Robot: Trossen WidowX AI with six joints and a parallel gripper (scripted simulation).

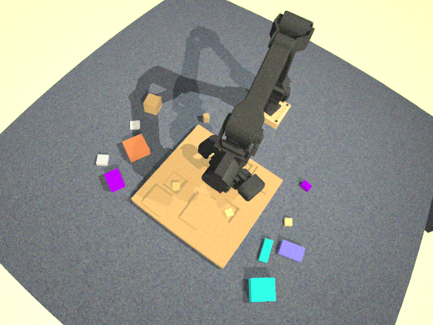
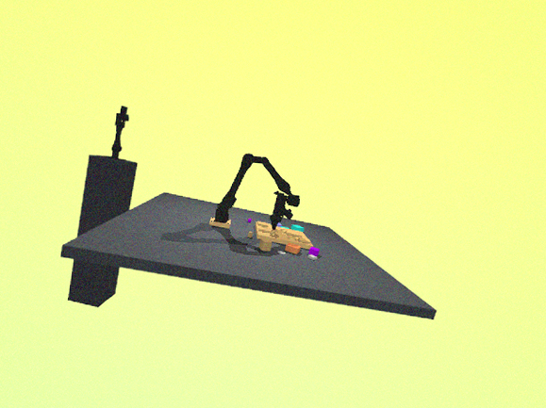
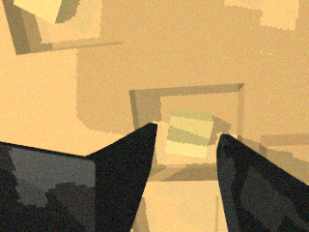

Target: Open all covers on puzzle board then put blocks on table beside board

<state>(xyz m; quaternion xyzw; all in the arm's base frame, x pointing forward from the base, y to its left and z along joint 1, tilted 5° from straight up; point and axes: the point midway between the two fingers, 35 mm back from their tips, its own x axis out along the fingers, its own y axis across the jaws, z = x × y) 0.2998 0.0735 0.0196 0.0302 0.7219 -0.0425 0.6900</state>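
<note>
The tan puzzle board lies on the table. Its covers are the same tan, and I cannot tell their positions clearly. One pale yellow block sits in a well left of the hand, and another block in a well toward the board's right edge. A further yellow block sits in a square well in the wrist view, seen between the fingertips. Part of a block shows in a well at upper left. My gripper is partly open and holds nothing, low over the board; the arm hides its fingertips in the top view.
Left of the board are an orange block, a purple block, two white pieces and a tan cube. Right are a small yellow cube, a small purple cube, cyan blocks and a violet block.
</note>
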